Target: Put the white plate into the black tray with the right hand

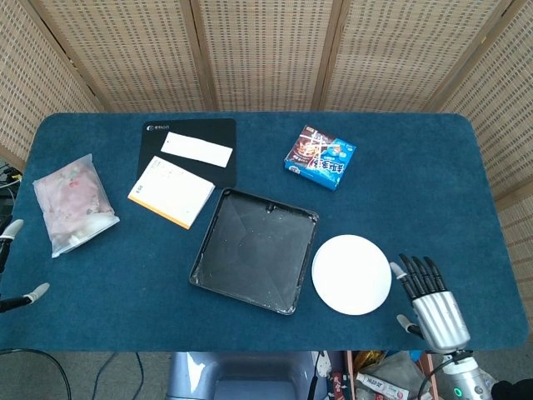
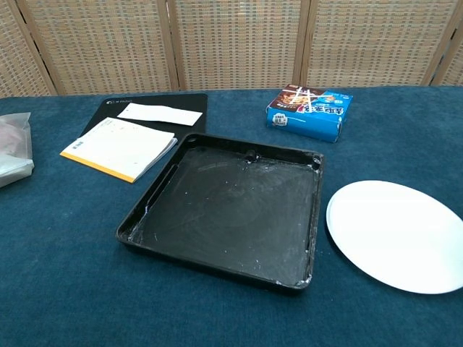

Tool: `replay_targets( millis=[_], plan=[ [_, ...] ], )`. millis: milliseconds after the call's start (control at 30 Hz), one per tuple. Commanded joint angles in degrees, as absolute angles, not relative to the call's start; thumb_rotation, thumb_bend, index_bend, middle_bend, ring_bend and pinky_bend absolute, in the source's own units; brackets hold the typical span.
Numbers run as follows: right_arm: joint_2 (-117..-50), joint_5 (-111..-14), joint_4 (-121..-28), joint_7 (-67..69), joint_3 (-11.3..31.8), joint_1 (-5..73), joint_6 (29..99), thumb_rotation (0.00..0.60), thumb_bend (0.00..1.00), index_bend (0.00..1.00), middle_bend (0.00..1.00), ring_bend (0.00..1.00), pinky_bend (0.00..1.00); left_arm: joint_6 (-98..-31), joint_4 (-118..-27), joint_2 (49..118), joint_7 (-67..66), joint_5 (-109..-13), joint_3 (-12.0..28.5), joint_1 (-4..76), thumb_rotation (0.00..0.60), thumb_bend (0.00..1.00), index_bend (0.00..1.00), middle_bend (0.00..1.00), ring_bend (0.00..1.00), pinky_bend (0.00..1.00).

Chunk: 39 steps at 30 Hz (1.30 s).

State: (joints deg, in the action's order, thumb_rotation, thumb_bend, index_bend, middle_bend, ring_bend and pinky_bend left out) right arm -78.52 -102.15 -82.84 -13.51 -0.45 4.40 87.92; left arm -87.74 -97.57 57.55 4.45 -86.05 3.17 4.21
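Observation:
The white plate [image 1: 351,274] [image 2: 396,234] lies flat on the blue cloth, just right of the black tray [image 1: 219,263] [image 2: 145,214]. The tray holds nothing. My right hand [image 1: 432,302] hovers at the front edge of the table, just right of the plate and apart from it, fingers stretched out and holding nothing. Only the fingertips of my left hand [image 1: 12,267] show at the far left edge of the head view, spread and empty. Neither hand appears in the chest view.
A blue snack box [image 1: 321,157] [image 2: 309,112] sits behind the tray. A yellow-edged notepad [image 1: 171,191] [image 2: 119,147] and a black mat [image 1: 200,133] with a white slip [image 1: 196,149] lie at the back left. A clear bag [image 1: 72,202] rests far left.

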Motion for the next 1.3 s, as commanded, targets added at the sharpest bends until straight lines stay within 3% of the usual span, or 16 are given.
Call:
replay_targets(
  millis=[33,400,967,1300],
  plan=[
    [-87.10,-104.15,-73.73,-10.69,-0.89,8.04,84.47,0.600,0.00,0.12,0.00,0.00,0.00,-87.09,-97.50,57.49,4.61,-85.47,3.36,4.47,0.600,0.00,0.00,0.00,0.00,0.00],
    [-95.21,-107.16,-61.57,-7.46,-3.84,10.22,84.43,0.600,0.00,0.21,0.00,0.00,0.02,-86.74,-97.36,57.00,5.96,-85.04,3.62,4.51,0.600,0.00,0.00,0.00,0.00,0.00],
    [-96.47,-105.40,-61.49,-12.70,-3.73,13.87,80.16,0.600,0.00,0.26,0.00,0.00,0.04,-85.82,-97.47,57.40,5.25,-84.37,3.80,4.83,0.600,0.00,0.00,0.00,0.00,0.00],
    [-95.97,-103.74,-62.73,-13.00,-3.10,14.80,79.84,0.600,0.24,0.30,0.00,0.00,0.05,-85.27,-97.55,57.60,4.75,-83.79,3.97,5.05,0.600,0.00,0.00,0.00,0.00,0.00]
  ],
)
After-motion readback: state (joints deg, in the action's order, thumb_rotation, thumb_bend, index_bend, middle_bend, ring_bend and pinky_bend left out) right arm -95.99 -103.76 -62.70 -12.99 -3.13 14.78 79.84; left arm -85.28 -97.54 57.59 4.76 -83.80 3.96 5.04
